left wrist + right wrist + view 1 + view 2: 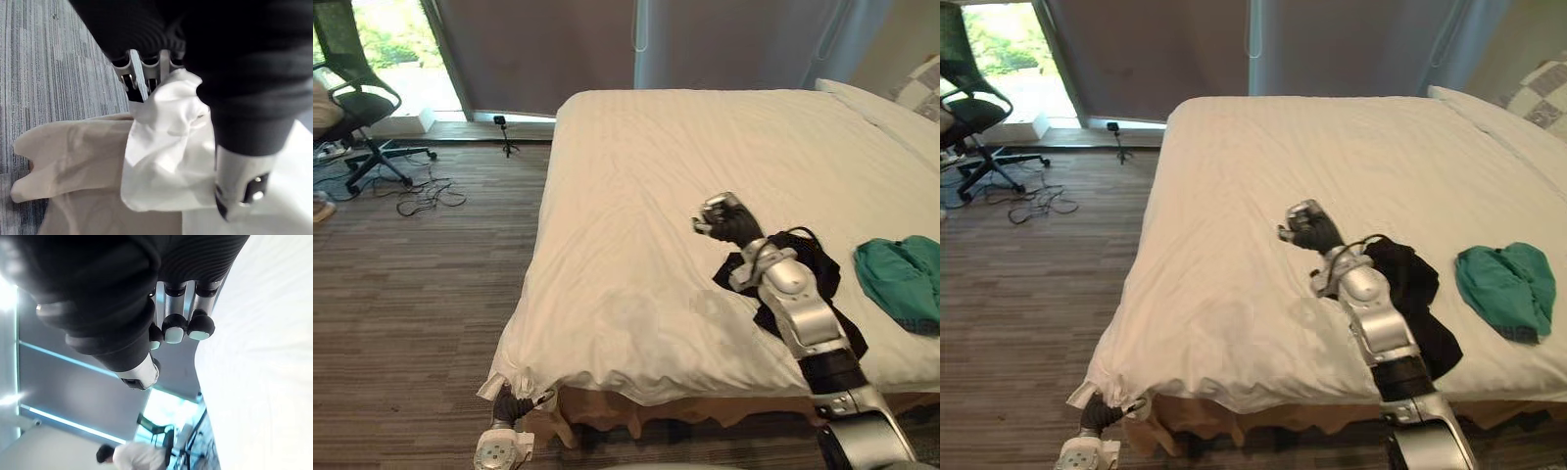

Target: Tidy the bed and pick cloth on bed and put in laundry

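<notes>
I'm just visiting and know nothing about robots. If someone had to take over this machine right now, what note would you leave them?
Left hand: shut on the white sheet corner at the near left corner of the bed.
Right hand: shut, holding nothing, over the bed beside the black cloth.
Black cloth and green cloth both lie on the bed's right side.
Done: no cloth picked up yet.
Left: straighten the sheet, then take both cloths to the laundry.

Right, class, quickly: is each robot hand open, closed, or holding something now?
Left robot hand: closed on a corner of the white sheet.
Right robot hand: closed, holding nothing.
</notes>
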